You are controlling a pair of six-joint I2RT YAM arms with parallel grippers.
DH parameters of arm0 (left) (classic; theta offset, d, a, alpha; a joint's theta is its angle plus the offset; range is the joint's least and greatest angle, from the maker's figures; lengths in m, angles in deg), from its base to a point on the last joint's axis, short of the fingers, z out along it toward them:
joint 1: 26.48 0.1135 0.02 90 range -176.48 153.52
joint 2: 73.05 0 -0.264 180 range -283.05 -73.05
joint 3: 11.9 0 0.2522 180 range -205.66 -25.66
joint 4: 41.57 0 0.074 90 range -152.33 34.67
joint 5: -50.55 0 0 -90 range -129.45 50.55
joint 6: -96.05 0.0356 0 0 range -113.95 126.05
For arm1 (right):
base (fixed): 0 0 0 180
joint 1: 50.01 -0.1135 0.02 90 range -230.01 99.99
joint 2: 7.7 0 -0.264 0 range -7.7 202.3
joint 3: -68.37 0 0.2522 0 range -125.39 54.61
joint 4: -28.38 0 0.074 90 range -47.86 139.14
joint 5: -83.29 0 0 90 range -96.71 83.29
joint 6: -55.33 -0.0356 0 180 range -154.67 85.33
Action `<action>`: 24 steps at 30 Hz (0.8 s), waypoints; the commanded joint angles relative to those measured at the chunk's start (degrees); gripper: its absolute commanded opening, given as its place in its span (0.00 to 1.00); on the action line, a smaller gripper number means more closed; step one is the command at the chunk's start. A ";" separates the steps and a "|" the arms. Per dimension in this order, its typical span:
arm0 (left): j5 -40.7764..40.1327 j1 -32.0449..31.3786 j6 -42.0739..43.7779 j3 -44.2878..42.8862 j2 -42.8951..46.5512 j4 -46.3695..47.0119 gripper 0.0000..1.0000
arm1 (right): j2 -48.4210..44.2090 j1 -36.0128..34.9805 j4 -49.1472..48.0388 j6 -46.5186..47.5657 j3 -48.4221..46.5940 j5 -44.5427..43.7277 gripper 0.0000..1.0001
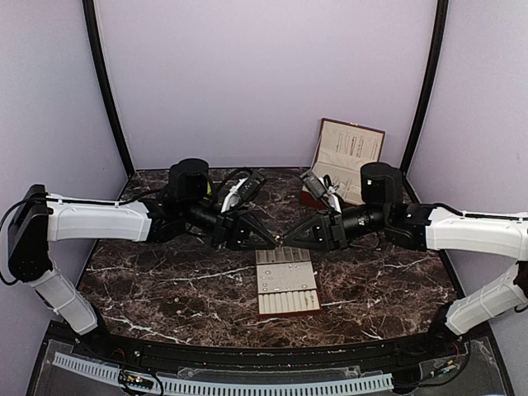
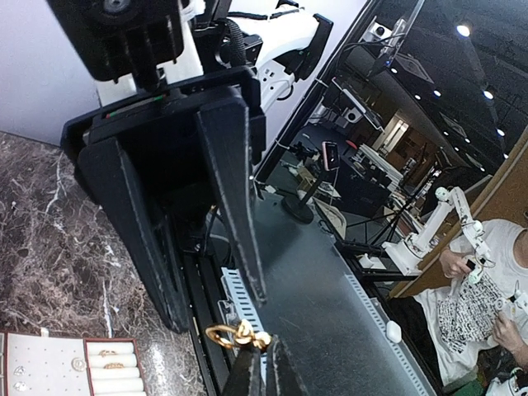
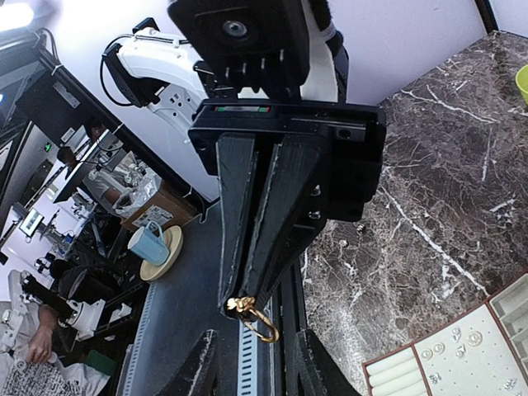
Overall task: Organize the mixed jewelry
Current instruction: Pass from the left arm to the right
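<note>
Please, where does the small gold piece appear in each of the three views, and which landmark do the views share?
Top: gold piece, a speck at centre between the arm tips, just above the tray in the picture.
Left wrist: bottom centre, in the shut left gripper.
Right wrist: lower centre, above the open right gripper.
Shared landmark: the tray, bottom left in left wrist, bottom right in right wrist.
</note>
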 commanded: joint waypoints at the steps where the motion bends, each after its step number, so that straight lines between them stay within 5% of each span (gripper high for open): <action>1: 2.67 -0.76 -0.23 -1.92 0.09 0.16 0.00 | 1.22 -0.80 -2.91 0.39 -1.83 2.49 0.29; 8: 2.64 -1.12 -0.22 -1.97 -0.16 -0.06 0.00 | 0.87 -0.94 -3.34 0.49 -1.85 2.28 0.27; 24: 3.39 -1.49 -0.36 -1.61 -0.82 -0.27 0.00 | 0.93 -0.96 -4.52 0.90 -2.36 0.98 0.44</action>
